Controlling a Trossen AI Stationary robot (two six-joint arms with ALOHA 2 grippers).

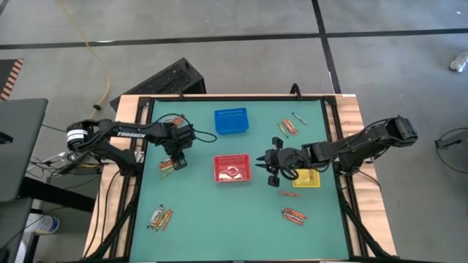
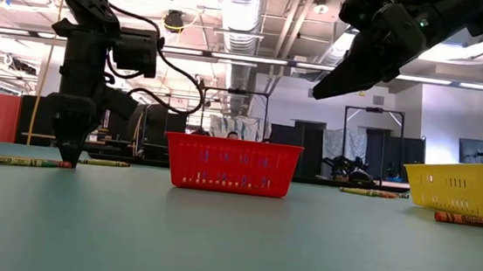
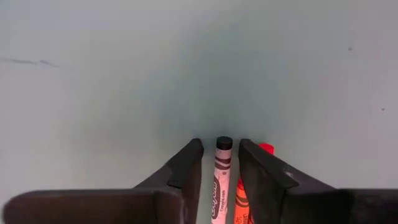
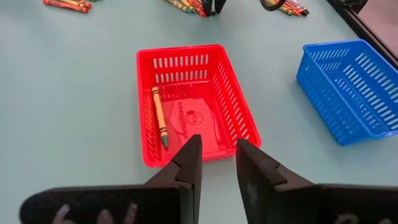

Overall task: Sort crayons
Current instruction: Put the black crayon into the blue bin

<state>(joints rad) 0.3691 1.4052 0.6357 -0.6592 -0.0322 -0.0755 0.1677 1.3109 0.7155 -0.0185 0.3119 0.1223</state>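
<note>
The green tabletop (image 1: 241, 226) carries three mesh baskets: the blue basket (image 1: 230, 121) toward the far edge, the red basket (image 1: 232, 168) in the middle and the yellow basket (image 1: 307, 179) toward the right edge, this last one half covered from above by the right arm. Seen level from the table's height, the red basket's wall hides whatever lies inside; the right wrist view shows one green-tipped crayon (image 4: 160, 116) along its inner wall, and the blue basket's inside is too cut off to judge. The left gripper (image 1: 172, 162) is down at the tabletop near the left edge, its fingers (image 3: 186, 171) straddling a white-wrapped crayon (image 3: 221, 177) with a dark tip; they stand on both sides of it, but I cannot tell whether they are pressing it. A red crayon (image 3: 266, 149) peeps out just beside, mostly hidden by a finger. The right gripper (image 1: 269, 166) hangs in the air between the red and yellow baskets, jaws apart and holding nothing. Loose crayons lie in about five small clusters: one under the left gripper, one near the front-left corner (image 1: 160, 217), one near the far-right corner (image 1: 287, 127), one in front of the yellow basket (image 1: 287, 193) and one toward the front right (image 1: 294, 215). Single sticks within them are too small to count.
</note>
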